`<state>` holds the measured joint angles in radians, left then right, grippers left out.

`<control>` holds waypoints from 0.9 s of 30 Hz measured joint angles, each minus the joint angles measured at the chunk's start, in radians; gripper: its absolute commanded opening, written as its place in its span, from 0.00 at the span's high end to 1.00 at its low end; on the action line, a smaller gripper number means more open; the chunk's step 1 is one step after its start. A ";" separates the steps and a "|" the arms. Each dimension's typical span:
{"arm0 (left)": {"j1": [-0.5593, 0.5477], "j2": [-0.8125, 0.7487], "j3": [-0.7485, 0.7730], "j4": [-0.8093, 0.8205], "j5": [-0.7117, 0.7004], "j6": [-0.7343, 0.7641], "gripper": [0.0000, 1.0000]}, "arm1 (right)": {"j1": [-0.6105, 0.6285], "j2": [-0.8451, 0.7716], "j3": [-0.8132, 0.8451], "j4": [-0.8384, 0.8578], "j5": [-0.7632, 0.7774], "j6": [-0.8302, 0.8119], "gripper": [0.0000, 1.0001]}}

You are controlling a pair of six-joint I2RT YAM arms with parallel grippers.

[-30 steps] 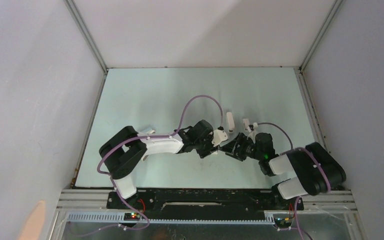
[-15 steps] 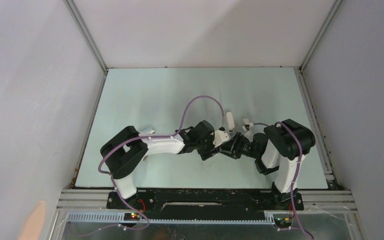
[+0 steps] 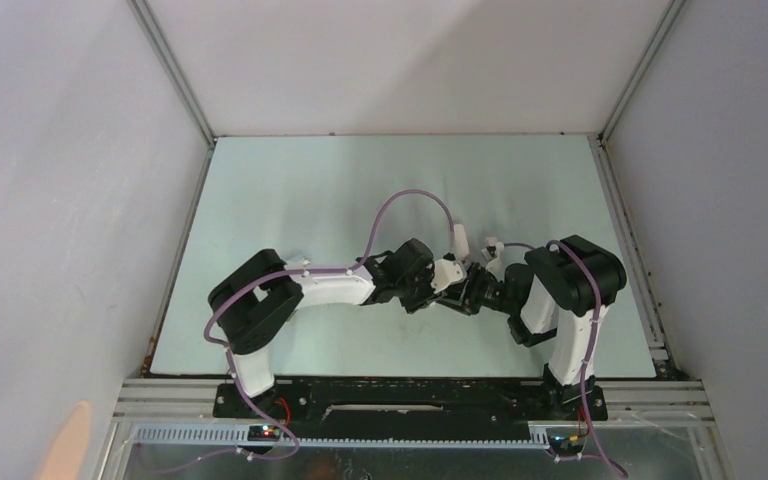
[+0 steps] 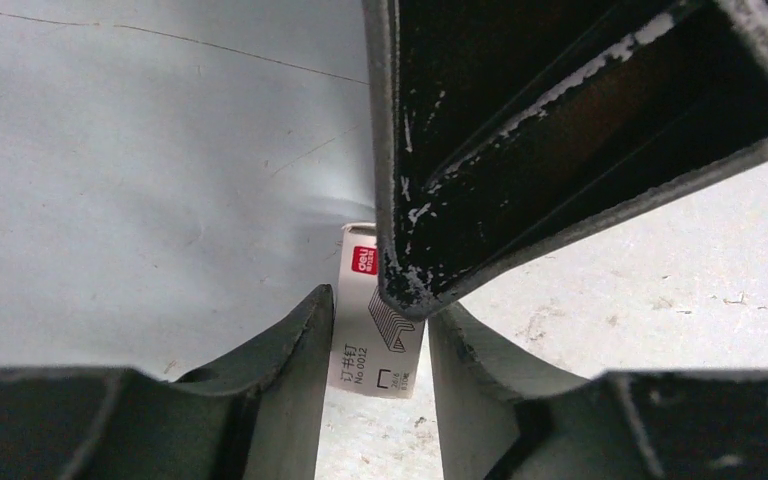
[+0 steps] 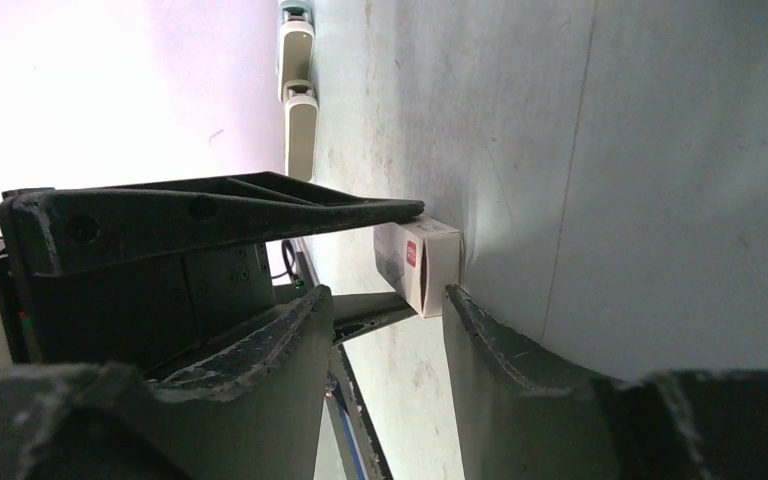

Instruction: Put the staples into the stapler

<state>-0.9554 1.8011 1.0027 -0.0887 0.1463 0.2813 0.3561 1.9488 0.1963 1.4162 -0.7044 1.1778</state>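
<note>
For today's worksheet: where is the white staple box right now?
Left wrist view: the staple box lies on the table, between the left hand's fingers.

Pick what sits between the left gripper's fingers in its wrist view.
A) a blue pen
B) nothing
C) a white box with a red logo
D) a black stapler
C: a white box with a red logo and a staple drawing lies on the table between the left gripper fingers.

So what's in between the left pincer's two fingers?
A small white box with a red label sits between the left pincer's fingers, on the table. The left wrist view shows it.
</note>
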 measured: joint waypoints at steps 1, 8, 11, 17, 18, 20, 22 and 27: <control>-0.001 0.000 0.000 0.000 0.000 0.000 0.59 | 0.002 0.000 0.003 0.000 -0.001 0.000 0.53; -0.007 0.000 0.000 -0.003 -0.001 0.000 0.61 | 0.021 0.000 0.036 -0.009 -0.023 -0.003 0.55; -0.007 0.000 0.000 -0.003 -0.001 0.000 0.60 | 0.029 0.000 0.051 -0.026 -0.033 -0.009 0.55; -0.009 -0.003 -0.005 0.002 -0.002 0.000 0.60 | 0.039 0.000 0.082 -0.070 -0.053 -0.026 0.55; -0.009 -0.006 -0.009 0.005 -0.001 0.000 0.60 | 0.040 0.000 0.087 -0.078 -0.060 -0.029 0.55; -0.010 -0.011 -0.016 0.005 -0.001 0.000 0.60 | 0.042 0.002 0.096 -0.091 -0.075 -0.035 0.55; -0.012 -0.015 -0.020 0.007 -0.001 0.000 0.58 | 0.043 0.005 0.103 -0.101 -0.089 -0.039 0.55; -0.019 -0.029 -0.045 0.045 0.008 -0.007 0.40 | 0.040 0.006 0.109 -0.117 -0.128 -0.048 0.55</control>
<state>-0.9745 1.7718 0.9577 -0.0441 0.1547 0.2741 0.3962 1.9549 0.3054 1.2987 -0.8326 1.1301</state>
